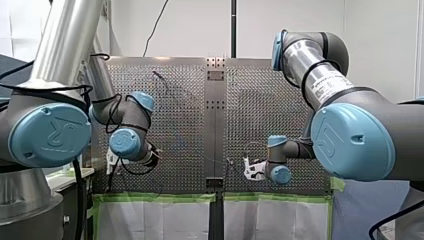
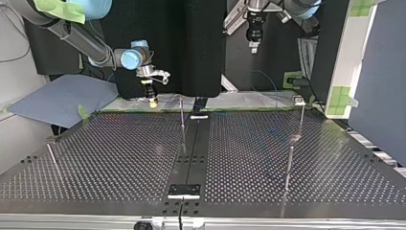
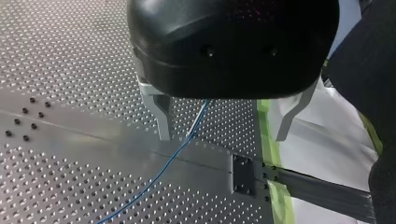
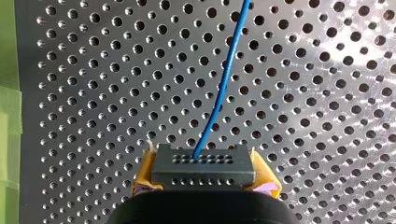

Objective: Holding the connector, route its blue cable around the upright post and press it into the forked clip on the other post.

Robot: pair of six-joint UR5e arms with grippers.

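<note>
Perforated table [image 4: 70, 93]: we find our right gripper [image 4: 205, 176] clamped on the connector [image 4: 203, 161], left gripper [image 3: 223, 135] wide open and empty; blue cable [image 4: 224, 79] running ahead of the connector may, we judge, snag in that open gripper.

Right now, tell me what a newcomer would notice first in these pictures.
First, the blue cable rising from the dark connector, which is clamped between the yellow pads of my right gripper over the perforated table. Next, my left gripper, its metal fingers wide open, with the cable passing between them.
</note>
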